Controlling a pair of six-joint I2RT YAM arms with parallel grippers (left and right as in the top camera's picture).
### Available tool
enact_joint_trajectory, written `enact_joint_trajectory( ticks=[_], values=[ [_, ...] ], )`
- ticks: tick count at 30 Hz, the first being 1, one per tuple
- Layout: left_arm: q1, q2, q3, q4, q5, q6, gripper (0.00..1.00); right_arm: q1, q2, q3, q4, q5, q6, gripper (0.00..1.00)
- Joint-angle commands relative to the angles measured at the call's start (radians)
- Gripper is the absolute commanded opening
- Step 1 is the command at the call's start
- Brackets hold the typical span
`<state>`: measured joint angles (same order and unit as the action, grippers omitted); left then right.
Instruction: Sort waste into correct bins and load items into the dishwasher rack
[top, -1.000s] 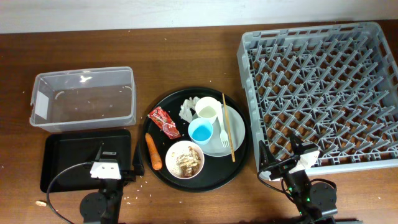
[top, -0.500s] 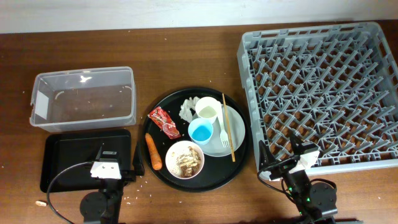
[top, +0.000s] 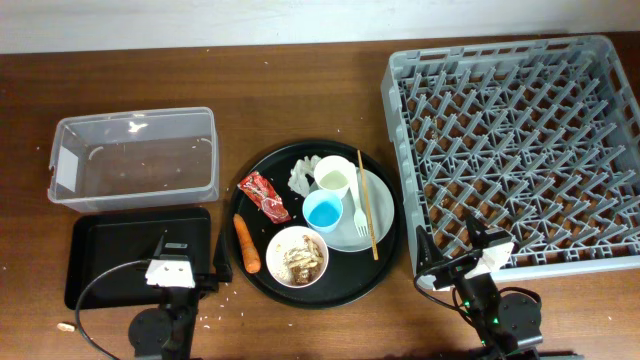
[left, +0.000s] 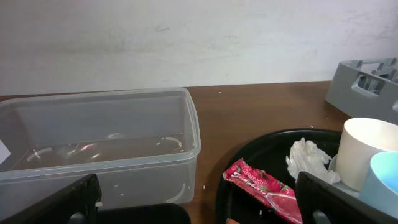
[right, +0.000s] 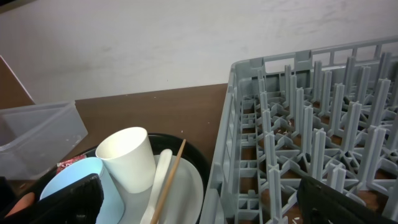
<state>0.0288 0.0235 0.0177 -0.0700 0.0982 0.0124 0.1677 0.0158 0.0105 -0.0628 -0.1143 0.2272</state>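
Okay, both arms sit parked at the bottom edge of the overhead frame, nothing started. Left gripper (left: 202, 202): fingers spread wide to the frame corners in its wrist view, nothing between them. Right gripper (right: 199, 199): same, wide and empty.

Nearest the left arm is the black rectangular tray (top: 110, 250), lower left. Right of it is the round black tray (top: 370, 270), centre frame, carrying everything:
- carrot (top: 247, 245) on its lower-left rim
- bowl (top: 297, 256) with food scraps, just beside the carrot
- red wrapper (top: 264, 196) and tissue (top: 300, 178) further up
- blue cup (top: 324, 211) and white cup (top: 333, 178) touching
- plate (top: 375, 200) with fork (top: 357, 215) and chopsticks (top: 373, 245) lying on it

Further back: clear tub (top: 135, 115), upper left. Dishwasher rack (top: 520, 130) fills the right side.

My read: waste first, left arm, carrot as opener since it's closest and clear of neighbours.
- Close across its short axis, fingers aligned so one drops between carrot and bowl without nudging the bowl.
- Come straight down, lift clear of the tray rim before swinging left.
- No bin labels visible, so I can't tell which bin takes what; I'd guess food in one, wrapper and tissue in the other.
- Keep the right arm out until the scraps are emptied.
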Motion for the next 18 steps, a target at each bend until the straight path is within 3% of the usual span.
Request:
enact_joint_trajectory(
  ticks=[1, 12, 14, 16, 18],
  values=[
    [0.004, 0.004, -0.009, 0.002, 0.011, 0.019, 0.99, -0.005, -0.007, -0.005, -0.005, -0.006, -0.010, 0.99],
    [0.004, 0.004, -0.009, 0.002, 0.015, 0.018, 0.99, -0.005, -0.007, -0.005, -0.005, -0.006, -0.010, 0.98],
    [0.004, 0.004, -0.008, 0.026, 0.094, 0.018, 0.99, -0.005, -0.007, -0.005, -0.005, -0.006, -0.010, 0.99],
    [0.004, 0.004, -0.008, 0.033, 0.349, 0.018, 0.99, -0.005, -0.007, -0.005, -0.003, -0.018, -0.010, 0.99],
    [0.004, 0.004, -0.008, 0.063, 0.456, 0.018, 0.99, -0.005, -0.007, -0.005, 0.027, -0.068, -0.010, 0.99]
  ],
)
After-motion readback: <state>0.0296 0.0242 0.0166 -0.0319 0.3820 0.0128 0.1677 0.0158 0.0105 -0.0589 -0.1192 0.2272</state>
